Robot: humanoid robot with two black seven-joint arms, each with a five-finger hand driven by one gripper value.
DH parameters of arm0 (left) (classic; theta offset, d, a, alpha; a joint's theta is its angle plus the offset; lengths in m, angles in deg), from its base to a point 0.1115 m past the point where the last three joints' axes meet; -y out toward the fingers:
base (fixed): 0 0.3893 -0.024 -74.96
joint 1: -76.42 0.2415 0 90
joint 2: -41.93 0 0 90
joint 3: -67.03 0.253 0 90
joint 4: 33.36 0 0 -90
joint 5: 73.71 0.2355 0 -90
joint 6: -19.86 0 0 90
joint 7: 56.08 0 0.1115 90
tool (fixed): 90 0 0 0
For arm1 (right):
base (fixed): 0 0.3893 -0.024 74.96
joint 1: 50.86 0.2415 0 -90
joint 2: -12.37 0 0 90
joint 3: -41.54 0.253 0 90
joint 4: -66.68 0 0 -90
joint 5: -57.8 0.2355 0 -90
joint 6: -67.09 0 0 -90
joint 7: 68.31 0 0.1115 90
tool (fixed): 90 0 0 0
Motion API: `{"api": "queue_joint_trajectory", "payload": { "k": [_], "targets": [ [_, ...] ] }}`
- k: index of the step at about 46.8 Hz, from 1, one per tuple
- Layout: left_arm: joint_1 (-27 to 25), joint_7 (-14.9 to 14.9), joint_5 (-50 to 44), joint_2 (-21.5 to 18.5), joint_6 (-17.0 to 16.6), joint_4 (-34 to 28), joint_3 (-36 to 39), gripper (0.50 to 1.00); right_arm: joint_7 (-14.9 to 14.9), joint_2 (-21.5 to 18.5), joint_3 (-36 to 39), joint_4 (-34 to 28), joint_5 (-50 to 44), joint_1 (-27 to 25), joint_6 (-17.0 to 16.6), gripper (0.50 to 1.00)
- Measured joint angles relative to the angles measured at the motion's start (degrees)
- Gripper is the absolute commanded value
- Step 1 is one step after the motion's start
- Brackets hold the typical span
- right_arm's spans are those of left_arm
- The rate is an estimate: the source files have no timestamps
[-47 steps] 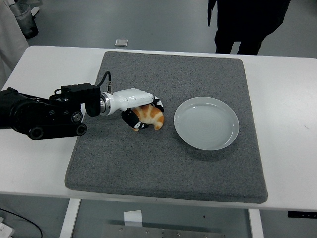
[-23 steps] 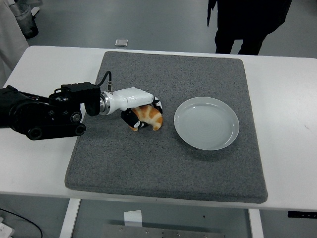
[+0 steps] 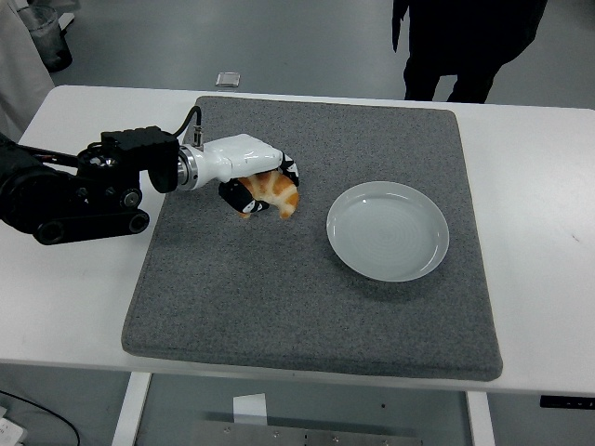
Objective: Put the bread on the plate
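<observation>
We work over a white table [image 3: 548, 186] bearing a grey felt mat [image 3: 279, 307] and a round pale-blue glazed plate [image 3: 346, 243], empty. Our left hand [image 3: 256, 181], white-shelled with black fingers, is clasped around the golden-brown croissant-shaped bread [image 3: 277, 193], well left of the plate. We should carry it rightward, level, and release only above the plate's centre.

Hidden and cropped parts

The robot hand [image 3: 263, 189] covers much of the bread [image 3: 277, 193]; its fingertips are too dark to separate. The left arm [image 3: 65, 190], the bench [image 3: 74, 279] and a standing person [image 3: 465, 42] are cut by the edges.
</observation>
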Motion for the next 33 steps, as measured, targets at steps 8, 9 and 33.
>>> {"api": "queue_joint_trajectory", "payload": {
  "k": [8, 9, 33],
  "targets": [
    [-2.23, 0.00, -0.37, -1.04, 0.02, 0.02, -0.45, 0.500, 0.00, 0.00, 0.00, 0.00, 0.00, 0.01, 0.00, 0.932],
    [-2.52, 0.00, -0.43, -1.10, 0.04, 0.04, -0.47, 0.500, 0.00, 0.00, 0.00, 0.00, 0.00, 0.01, 0.00, 0.932],
    [-7.51, -0.36, -1.57, -1.96, 7.70, 0.07, -7.25, 0.500, -0.02, 0.00, 0.00, 0.00, 0.00, 0.00, 0.00, 0.932]
  ]
}}
